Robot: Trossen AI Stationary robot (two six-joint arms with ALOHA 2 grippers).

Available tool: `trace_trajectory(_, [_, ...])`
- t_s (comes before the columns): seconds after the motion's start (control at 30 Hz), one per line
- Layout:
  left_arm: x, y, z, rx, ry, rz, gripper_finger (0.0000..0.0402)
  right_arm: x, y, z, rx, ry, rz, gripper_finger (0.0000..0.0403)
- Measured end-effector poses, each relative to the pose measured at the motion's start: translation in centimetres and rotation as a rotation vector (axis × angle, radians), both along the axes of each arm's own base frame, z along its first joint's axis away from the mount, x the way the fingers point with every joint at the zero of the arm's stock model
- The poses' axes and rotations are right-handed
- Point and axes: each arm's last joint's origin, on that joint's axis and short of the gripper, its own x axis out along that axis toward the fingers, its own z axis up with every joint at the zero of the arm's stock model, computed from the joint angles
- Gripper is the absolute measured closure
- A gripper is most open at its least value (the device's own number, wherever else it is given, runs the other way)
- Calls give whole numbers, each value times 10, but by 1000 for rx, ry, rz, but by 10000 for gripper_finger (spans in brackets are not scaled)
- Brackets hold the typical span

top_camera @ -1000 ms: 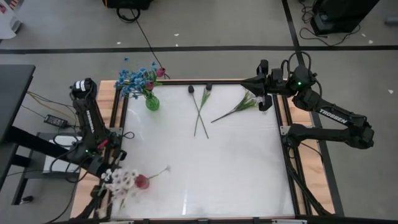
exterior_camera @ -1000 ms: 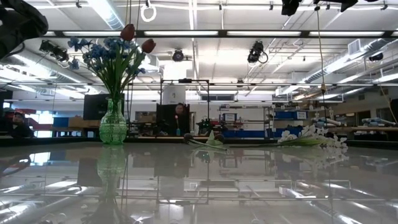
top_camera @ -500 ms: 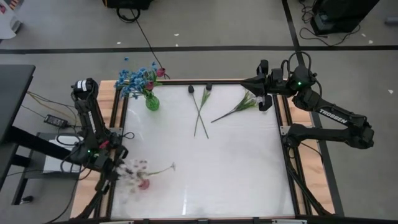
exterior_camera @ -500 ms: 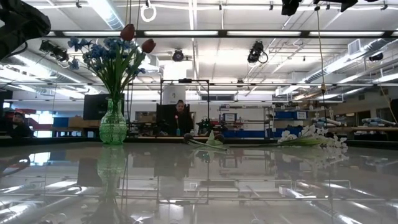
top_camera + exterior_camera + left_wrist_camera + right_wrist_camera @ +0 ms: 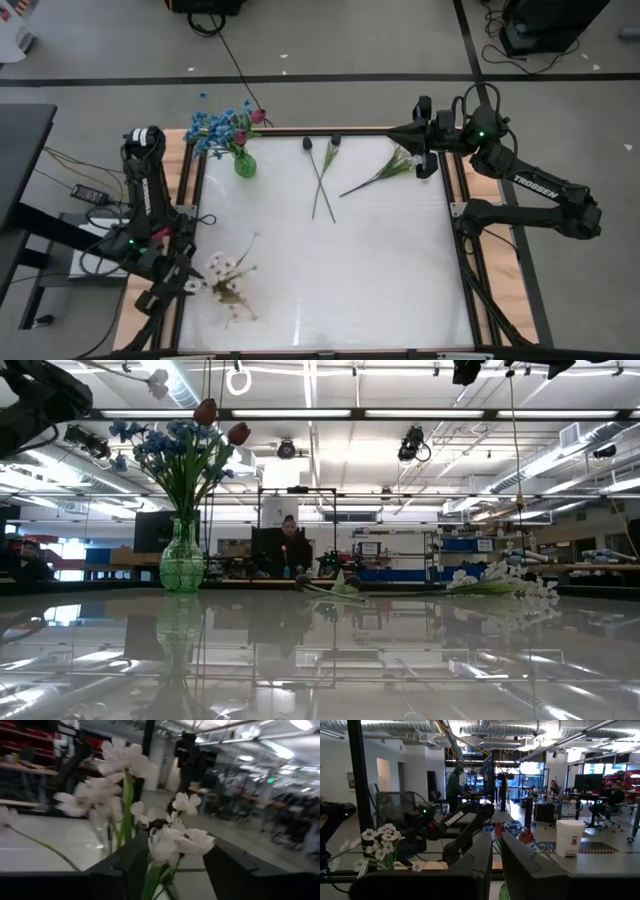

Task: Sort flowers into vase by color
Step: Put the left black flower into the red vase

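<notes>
Grey concrete floor (image 5: 330,60) with dark tape lines; ceiling strip lights (image 5: 420,413); white bin (image 5: 569,838)

Bright ceiling strip lights, glossy table (image 5: 320,660) glare, blurred left wrist view

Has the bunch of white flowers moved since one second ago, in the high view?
Yes. The white flowers now lie further in on the white table, away from its left edge, beside the left gripper.

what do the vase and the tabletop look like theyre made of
Vase: likely green glass, see-through and glossy, with a patterned, faceted-looking surface. Tabletop: a smooth, glossy white sheet, possibly acrylic or laminate; it mirrors the ceiling lights and the vase.
</notes>
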Motion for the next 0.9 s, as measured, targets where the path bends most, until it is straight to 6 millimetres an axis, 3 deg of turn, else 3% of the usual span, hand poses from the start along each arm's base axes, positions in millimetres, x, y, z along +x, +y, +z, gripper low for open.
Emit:
trace_trajectory(0.2, [-16,1,20,80,94,148,195,0,0,0,0,0,0,353])
trace_trajectory(0.4, [-23,-3,65,185,80,141,187,0,0,0,0,0,0,353])
trace_trajectory(0.63, [-11,-8,112,304,60,230,187,0,0,0,-1,0,0,353])
trace_trajectory(0.9, [19,-12,138,502,-49,262,187,0,0,0,-1,0,0,353])
